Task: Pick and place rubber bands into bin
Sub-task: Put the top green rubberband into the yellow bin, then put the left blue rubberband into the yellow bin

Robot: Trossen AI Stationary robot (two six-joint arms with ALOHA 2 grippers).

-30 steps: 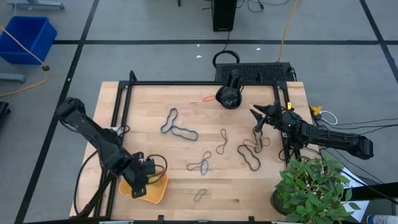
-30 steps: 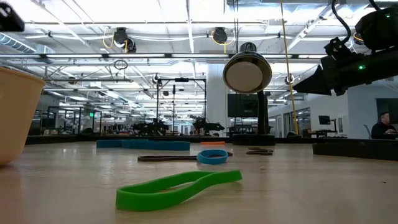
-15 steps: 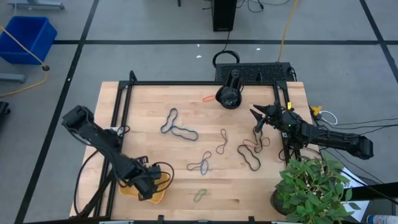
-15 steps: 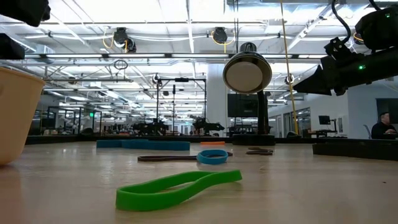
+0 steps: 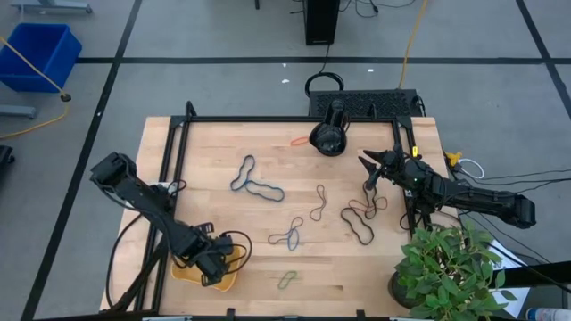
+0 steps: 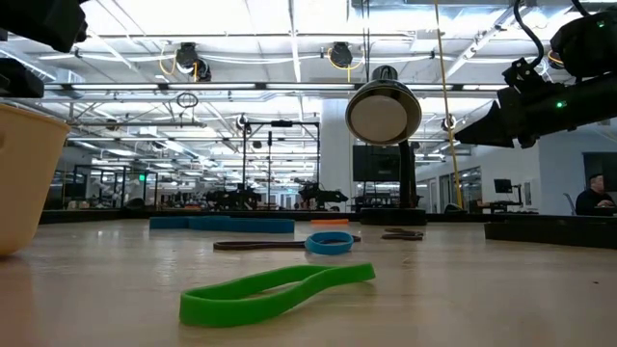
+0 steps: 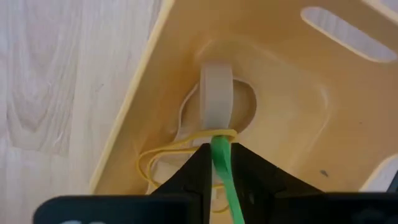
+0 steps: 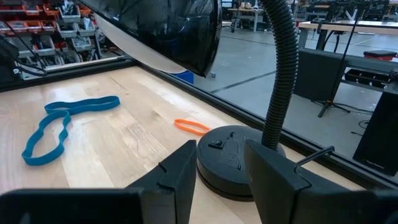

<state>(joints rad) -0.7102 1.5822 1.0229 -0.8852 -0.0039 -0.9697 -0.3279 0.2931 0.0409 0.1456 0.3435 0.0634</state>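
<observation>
The left tool point(image 7: 217, 163) hangs just over the bin point(image 7: 292, 81), opening to release a green rubber band point(image 7: 222, 171): the drop step. Next, I judge, it must open wider. Other rubber bands point(image 5: 257, 186) lie on the desk point(image 5: 268, 143); the right tool point(image 5: 368, 164) waits open, empty.

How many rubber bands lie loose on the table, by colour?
Blue bands: 2
Brown or black bands: 4
Orange band: 1
Green band: 1
Total: 8
Not counted: a second green band, being released by the left gripper.
</observation>
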